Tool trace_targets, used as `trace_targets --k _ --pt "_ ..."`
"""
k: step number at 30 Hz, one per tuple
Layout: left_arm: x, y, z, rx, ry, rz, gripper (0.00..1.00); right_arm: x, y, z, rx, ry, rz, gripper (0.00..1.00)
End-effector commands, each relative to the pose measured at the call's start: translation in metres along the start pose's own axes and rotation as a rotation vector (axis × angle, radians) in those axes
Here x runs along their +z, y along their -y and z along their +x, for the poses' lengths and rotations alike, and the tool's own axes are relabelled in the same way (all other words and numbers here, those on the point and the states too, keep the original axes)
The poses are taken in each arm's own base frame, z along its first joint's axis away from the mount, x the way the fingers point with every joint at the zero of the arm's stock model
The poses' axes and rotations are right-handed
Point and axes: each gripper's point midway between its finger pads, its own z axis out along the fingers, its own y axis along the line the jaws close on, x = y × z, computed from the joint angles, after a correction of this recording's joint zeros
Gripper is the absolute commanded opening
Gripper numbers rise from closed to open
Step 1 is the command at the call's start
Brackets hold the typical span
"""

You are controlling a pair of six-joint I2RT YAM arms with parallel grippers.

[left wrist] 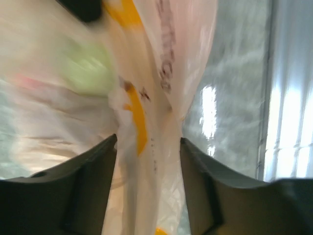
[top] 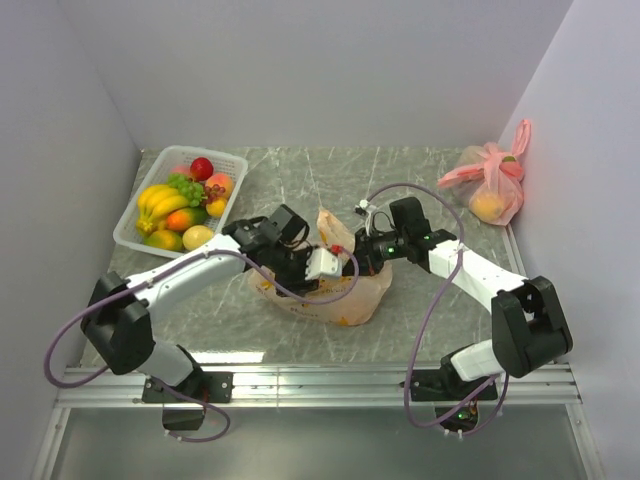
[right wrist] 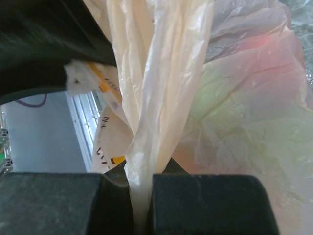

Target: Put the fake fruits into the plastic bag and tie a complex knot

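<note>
The peach-orange plastic bag [top: 345, 295] lies mid-table between both arms, with one handle end [top: 330, 225] standing up. Green and reddish fake fruits [right wrist: 234, 107] show through its film. More fake fruits [top: 180, 205] fill the white basket at the left. My left gripper [top: 322, 268] [left wrist: 148, 142] is half open, and a loose band of the bag's plastic [left wrist: 146, 161] hangs between its fingers. My right gripper [top: 362, 258] [right wrist: 142, 176] is shut on a twisted strand of the bag's handle [right wrist: 151, 112]. The knot is out of view.
The white basket [top: 135, 235] stands at the back left near the left wall. A tied pink bag [top: 490, 185] with a yellow fruit inside sits at the back right by the right wall. A metal rail [top: 320, 380] runs along the near edge.
</note>
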Motion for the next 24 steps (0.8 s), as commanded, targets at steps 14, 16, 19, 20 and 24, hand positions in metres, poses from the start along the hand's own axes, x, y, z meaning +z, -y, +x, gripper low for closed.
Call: trace_targets --k 14,16,19,20,24 --pt "-0.203 -0.051 -0.023 -0.535 0.519 -0.382 0.80 0.008 -0.015 -0.025 -0.060 0.034 -0.025 0.00" --pt "-0.191 -0.035 -0.018 -0.474 0.509 -0.310 0.85 0.009 -0.016 -0.024 -0.062 0.026 -0.028 0.00" --pt "-0.172 -0.021 -0.003 -0.408 0.470 -0.263 0.91 0.010 -0.016 -0.026 -0.069 0.020 -0.028 0.00" --pt "-0.165 -0.017 0.004 -0.390 0.446 -0.248 0.91 0.010 -0.016 -0.025 -0.066 0.016 -0.030 0.00" --pt "-0.142 -0.008 0.027 -0.265 0.359 -0.176 0.98 0.010 -0.015 -0.026 -0.090 0.008 -0.029 0.00"
